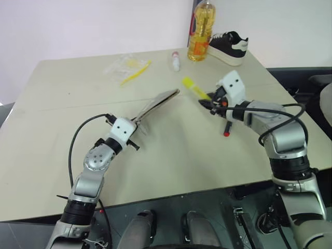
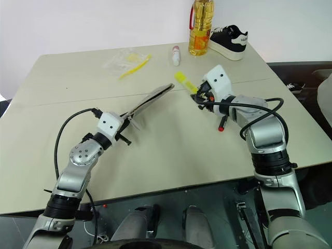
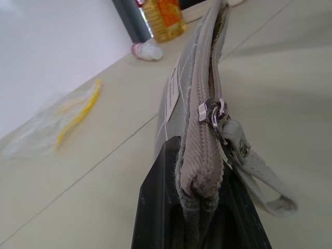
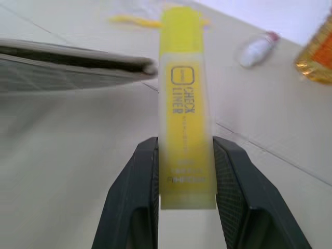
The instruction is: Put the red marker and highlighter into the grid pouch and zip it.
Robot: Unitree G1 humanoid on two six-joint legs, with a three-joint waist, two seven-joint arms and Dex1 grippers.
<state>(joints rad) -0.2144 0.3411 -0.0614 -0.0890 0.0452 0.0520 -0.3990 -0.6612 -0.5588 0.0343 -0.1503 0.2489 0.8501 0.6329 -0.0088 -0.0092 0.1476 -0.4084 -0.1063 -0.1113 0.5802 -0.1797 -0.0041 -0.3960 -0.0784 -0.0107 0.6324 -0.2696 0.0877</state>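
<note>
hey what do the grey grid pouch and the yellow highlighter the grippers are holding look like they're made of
The flat grey grid pouch looks like woven fabric, matte: ribbed textile tape runs along its zipper, with a shiny, probably metal slider. The stubby yellow highlighter looks like smooth, slightly translucent plastic with printed black lettering. The left gripper clamps the pouch's end; the right gripper pinches the highlighter.

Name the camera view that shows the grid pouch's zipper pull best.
Left wrist view: the zipper pull hangs close up on the grid pouch edge. In the eye views the pouch shows whole, its pull too small to make out.
</note>
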